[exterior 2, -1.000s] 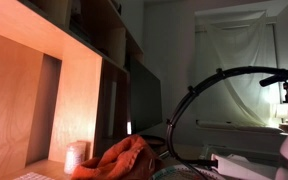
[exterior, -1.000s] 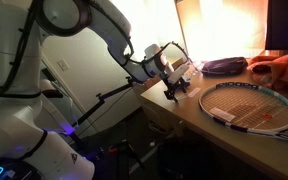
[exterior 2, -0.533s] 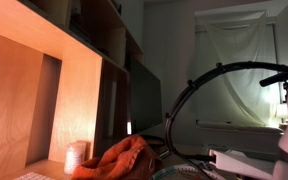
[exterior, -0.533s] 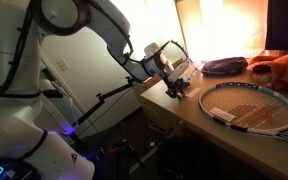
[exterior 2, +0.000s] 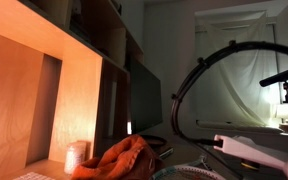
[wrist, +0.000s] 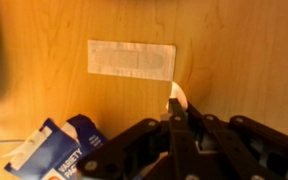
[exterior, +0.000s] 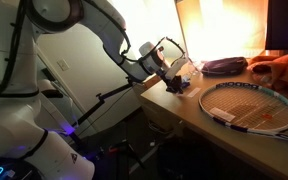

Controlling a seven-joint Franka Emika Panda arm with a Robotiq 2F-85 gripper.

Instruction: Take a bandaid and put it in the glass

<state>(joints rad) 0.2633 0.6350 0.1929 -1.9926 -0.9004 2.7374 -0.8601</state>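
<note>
gripper (wrist: 174,108): fingers nearly closed with a small gap between them. A small pale sliver (wrist: 175,96) sticks out at the tips. Cannot tell what the sliver is.
gripper, outside look: in an exterior view the gripper (exterior: 172,84) is down at the table top, back from the near edge, at the end of the white arm (exterior: 84,20).
bandaid (wrist: 131,59): one wrapped strip lying flat on the bare wood, long side running across the wrist view.
bandaid vs. gripper: the strip lies beyond the fingertips, up and to the left of them in the wrist view. It is apart from them and not touched. Its right-hand end sits closest, nearly straight ahead of the tips.
blue box (wrist: 52,150): a flat printed carton at the lower left of the wrist view, beside the finger linkage. It is on the same side as the strip but nearer the camera, with wood showing between the two.
glass: too blurred to place with confidence in any view.
tennis racket (exterior: 249,105): flat on the table, head well to the side of the gripper.
dark pouch (exterior: 224,66): toward the back of the table, behind the racket.
orange cloth (exterior: 279,68): bunched at the far end; also seen in the foreground of an exterior view (exterior 2: 124,158).
</note>
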